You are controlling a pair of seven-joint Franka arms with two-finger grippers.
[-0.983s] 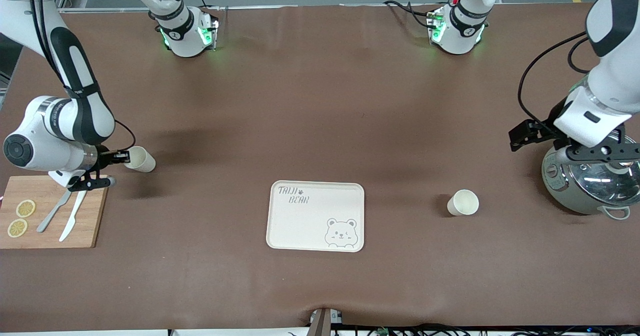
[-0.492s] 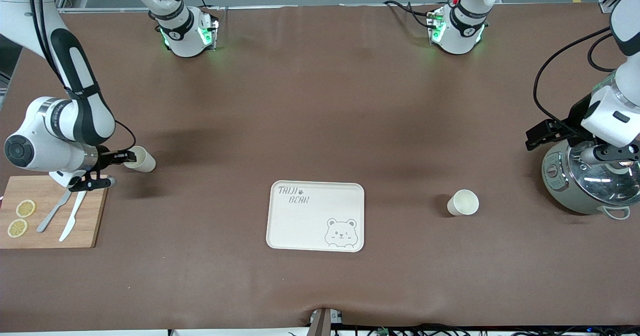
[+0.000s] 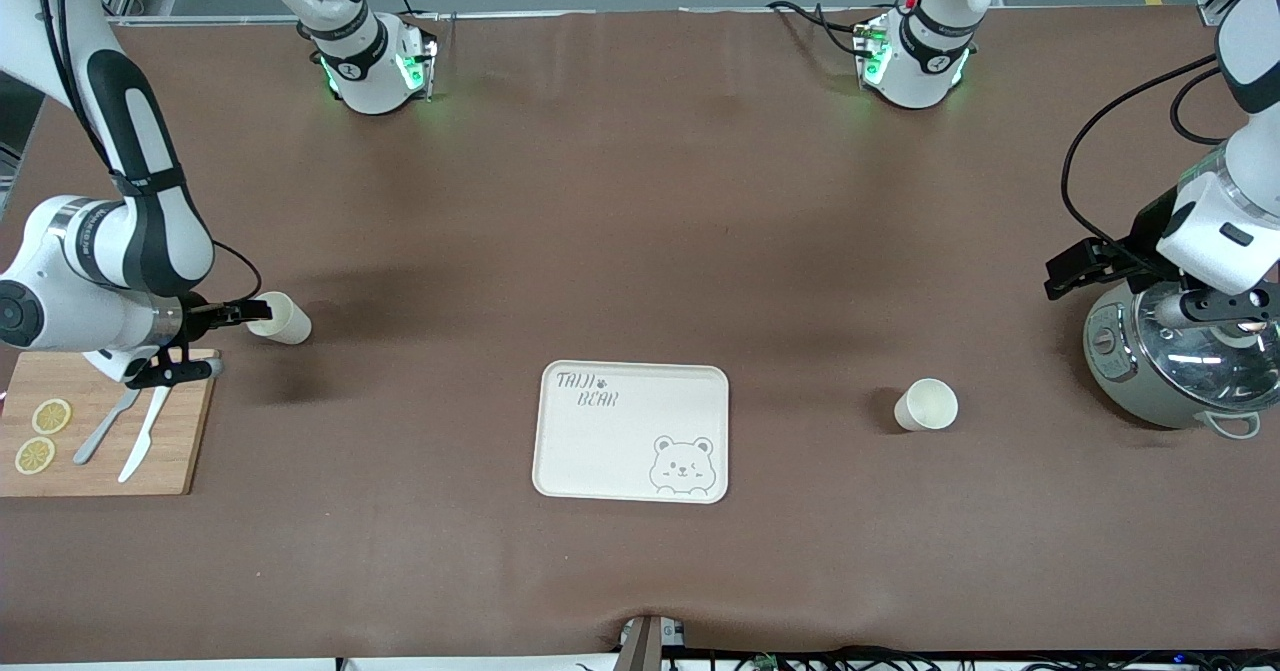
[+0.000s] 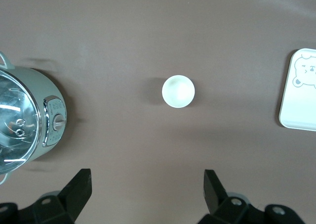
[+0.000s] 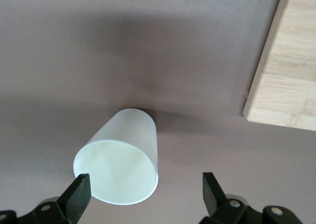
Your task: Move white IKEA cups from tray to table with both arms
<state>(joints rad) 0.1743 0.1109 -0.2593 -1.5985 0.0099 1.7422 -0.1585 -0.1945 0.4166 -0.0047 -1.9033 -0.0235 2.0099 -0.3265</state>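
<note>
The smooth cream rounded-corner tray (image 3: 631,431) lies nearest on the matte brown table (image 3: 640,231). One tapered cup (image 3: 926,404) stands toward the left arm's end; the left tool (image 4: 147,187), fingers apart, hangs above the steel cooker (image 3: 1180,361). The right tool (image 3: 205,341) is spread beside the other cup (image 3: 280,317).

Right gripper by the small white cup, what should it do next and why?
Probably lift the right gripper straight up and away: its jaws stand open around the small cream-white tumbler, which sits on the brown table beside the bamboo cutting board, off the cream bear tray.
</note>
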